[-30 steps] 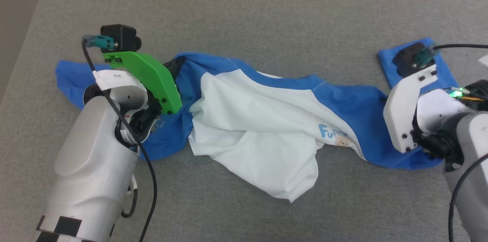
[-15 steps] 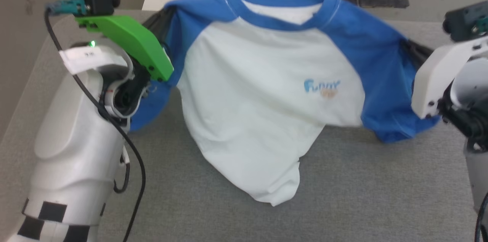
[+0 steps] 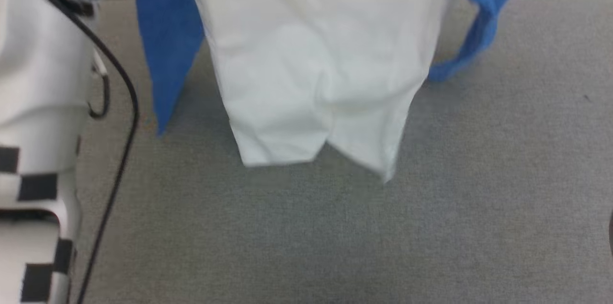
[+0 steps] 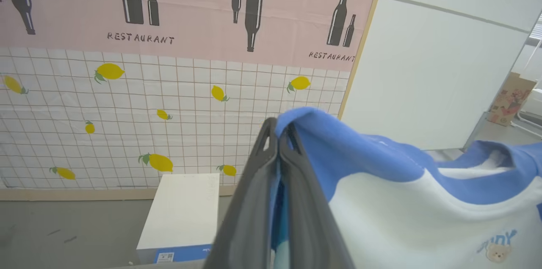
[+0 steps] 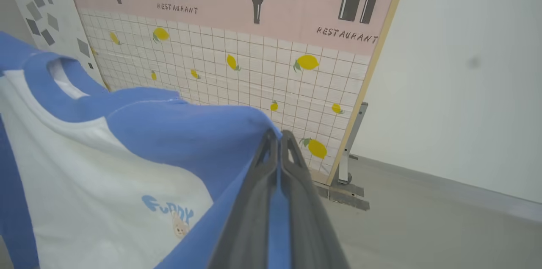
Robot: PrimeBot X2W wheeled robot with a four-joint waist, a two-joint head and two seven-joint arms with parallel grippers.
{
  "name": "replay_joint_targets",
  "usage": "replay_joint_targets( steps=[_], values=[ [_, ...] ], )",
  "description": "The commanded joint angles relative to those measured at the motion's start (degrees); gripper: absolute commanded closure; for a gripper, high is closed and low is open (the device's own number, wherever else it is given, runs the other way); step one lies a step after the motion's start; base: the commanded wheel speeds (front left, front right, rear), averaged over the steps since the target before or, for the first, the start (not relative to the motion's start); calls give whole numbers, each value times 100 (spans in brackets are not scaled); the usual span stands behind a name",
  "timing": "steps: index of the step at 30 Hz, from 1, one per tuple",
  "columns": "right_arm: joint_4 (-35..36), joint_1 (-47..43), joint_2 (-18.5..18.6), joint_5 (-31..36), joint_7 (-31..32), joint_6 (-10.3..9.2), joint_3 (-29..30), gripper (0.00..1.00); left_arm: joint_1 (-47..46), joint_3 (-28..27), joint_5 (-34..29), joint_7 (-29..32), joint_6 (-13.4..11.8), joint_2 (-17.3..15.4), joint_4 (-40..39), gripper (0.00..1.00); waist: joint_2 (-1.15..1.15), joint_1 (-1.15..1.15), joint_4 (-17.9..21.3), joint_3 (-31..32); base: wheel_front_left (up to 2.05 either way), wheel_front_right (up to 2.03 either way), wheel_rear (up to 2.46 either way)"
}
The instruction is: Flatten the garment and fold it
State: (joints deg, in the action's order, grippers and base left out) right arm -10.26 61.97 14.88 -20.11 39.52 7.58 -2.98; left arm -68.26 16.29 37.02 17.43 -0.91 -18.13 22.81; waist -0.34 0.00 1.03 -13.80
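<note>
Lifting is the big change here: a second ago the T-shirt was scrunched in a long heap across the grey desk, and now it's up in the air, hanging front-on between the two arms. The head camera has also swung, so don't read the shifted framing as the shirt sliding around.

The left hand is clamped fully closed with blue shoulder fabric pinched between its fingers. Same story on the other side: the right hand is squeezed closed on the opposite blue shoulder. Neither one has let go during the lift, by the look of it.

The white body now drops pretty straight, with way fewer bunched folds than when it was lying down. Both blue sleeves dangle at the sides. The hem sits low over the desk, a bit uneven, with one corner lower than the other. Can't tell if it's brushing the surface or just clear of it. The little bear print faces the robot.

My read is that gravity is doing the flattening, so this is the shake-out step and the folding hasn't started. Next it probably needs laying down hem first, keeping the shoulders apart so it lands smooth.
</note>
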Motion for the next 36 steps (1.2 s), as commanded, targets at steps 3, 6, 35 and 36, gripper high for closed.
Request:
replay_joint_targets(
  steps=[3, 6, 35, 36],
  values=[
    [-495, 1028, -203, 263, -429, -9, 116, 100, -784, -19, -257, -249, -100, -69, 269, 100, 34, 0, 295, -709, 0, 0, 0],
    [-954, 1876, -360, 527, -882, -9, 257, 100, -1433, -48, -455, -566, -160, -75, 489, 100, 34, 0, 386, -1029, 0, 0, 0],
    [-1855, 677, 319, -500, -3152, -9, -617, 100, -361, 280, 128, -2796, 821, 427, 1784, 100, 34, 0, -66, -1037, 0, 0, 0],
    [-1771, 409, 365, -615, -3189, -9, -640, 100, -110, 317, 222, -2801, 827, 444, 1720, 100, 34, 0, -89, -893, 0, 0, 0]
  ],
)
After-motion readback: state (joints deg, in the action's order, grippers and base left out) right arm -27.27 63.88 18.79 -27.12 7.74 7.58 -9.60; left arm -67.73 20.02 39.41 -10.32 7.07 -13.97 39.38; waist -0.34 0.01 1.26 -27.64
